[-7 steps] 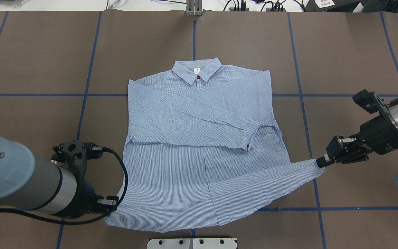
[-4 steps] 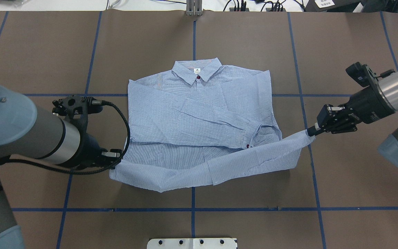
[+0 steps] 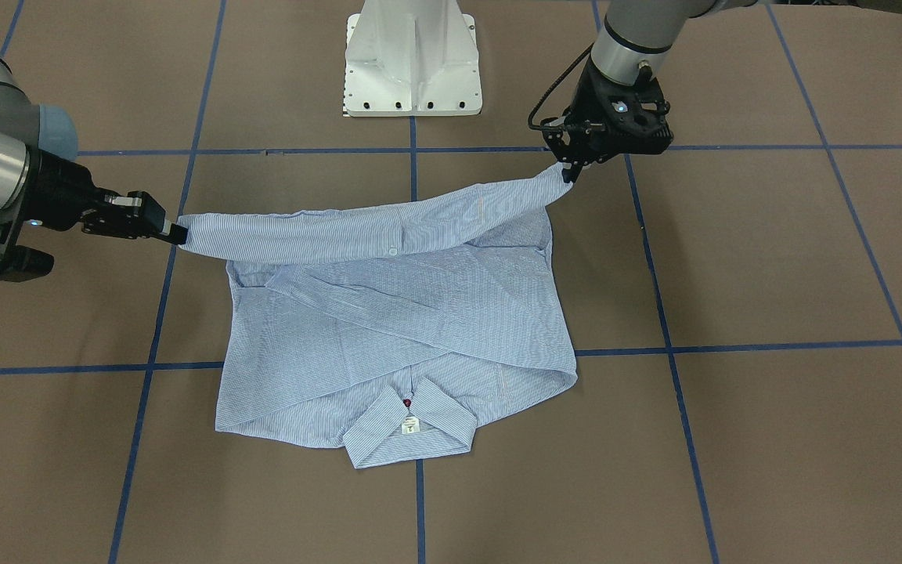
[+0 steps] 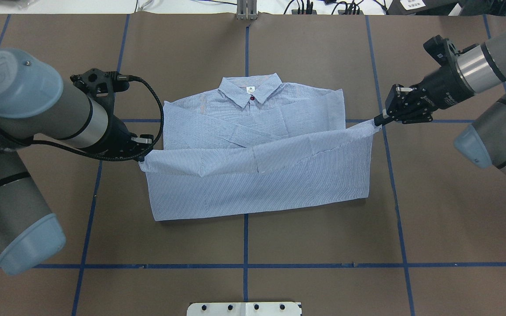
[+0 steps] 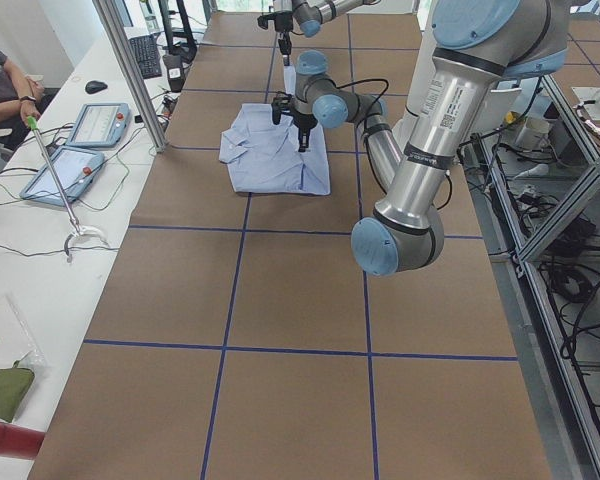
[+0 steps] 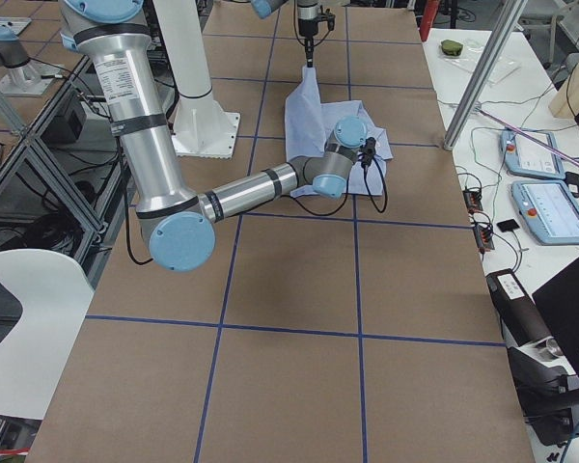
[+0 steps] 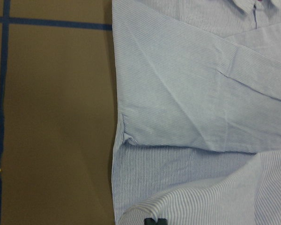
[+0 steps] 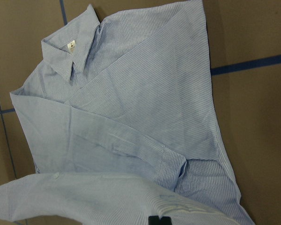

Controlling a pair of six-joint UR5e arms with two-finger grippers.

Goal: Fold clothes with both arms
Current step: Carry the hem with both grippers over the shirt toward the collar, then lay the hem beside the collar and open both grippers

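Observation:
The striped blue-and-white shirt point(image 4: 257, 175) lies flat on the brown table, collar point(image 4: 249, 90) at the far side, sleeves crossed over its chest. Its bottom hem is lifted and doubled back over the lower half. My left gripper point(image 4: 141, 159) is shut on the hem's left corner, and my right gripper point(image 4: 378, 120) is shut on the right corner. In the front-facing view the hem point(image 3: 373, 227) hangs stretched between the left gripper point(image 3: 568, 168) and the right gripper point(image 3: 177, 233). Both wrist views look down on the shirt point(image 7: 187, 93) point(image 8: 131, 108) with raised cloth at their bottom edge.
The white pedestal base point(image 3: 412, 59) stands at the robot's side of the table. Blue tape lines point(image 4: 244, 265) grid the brown surface. A person point(image 5: 0, 80) sits by tablets point(image 5: 80, 140) on a side bench. Cables point(image 4: 305, 6) run along the far edge.
Both grippers carried the hem away from the robot toward the collar. The shirt's lower half now folds over the crossed sleeves, and the near fold line sits farther from the table's near edge.

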